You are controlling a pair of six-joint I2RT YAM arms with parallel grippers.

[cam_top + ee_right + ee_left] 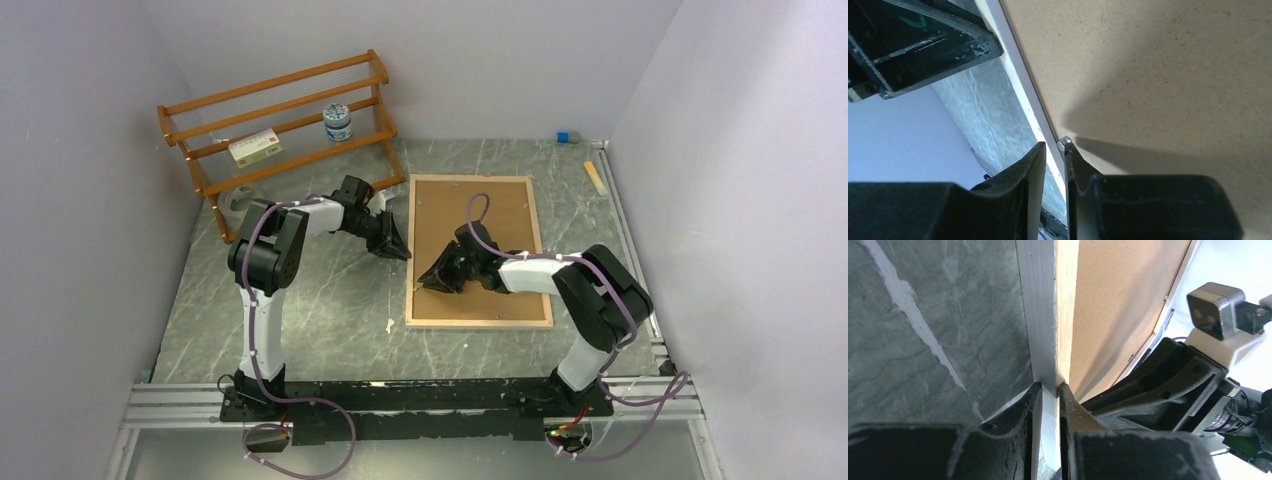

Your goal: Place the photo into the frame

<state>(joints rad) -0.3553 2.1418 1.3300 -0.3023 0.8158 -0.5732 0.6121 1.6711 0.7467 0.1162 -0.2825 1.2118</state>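
The frame (478, 322) lies flat, back side up, with the brown hardboard backing (490, 230) filling it. The photo is hidden. My left gripper (400, 248) is at the frame's left rim; in the left wrist view its fingers (1049, 386) are closed narrowly over the whitish and pale wood rim (1040, 315). My right gripper (432, 280) is lower on the same rim. In the right wrist view (1054, 144) its tips are slightly apart at the rim's inner edge, one tip against a small silver tab (1064, 142) at the backing's edge (1158, 75).
An orange-brown slatted rack (280, 120) stands at the back left with a jar (338, 122) and a white box (255, 148) on it. A small blue block (563, 136) and a pale stick (596, 178) lie at the back right. Walls enclose three sides.
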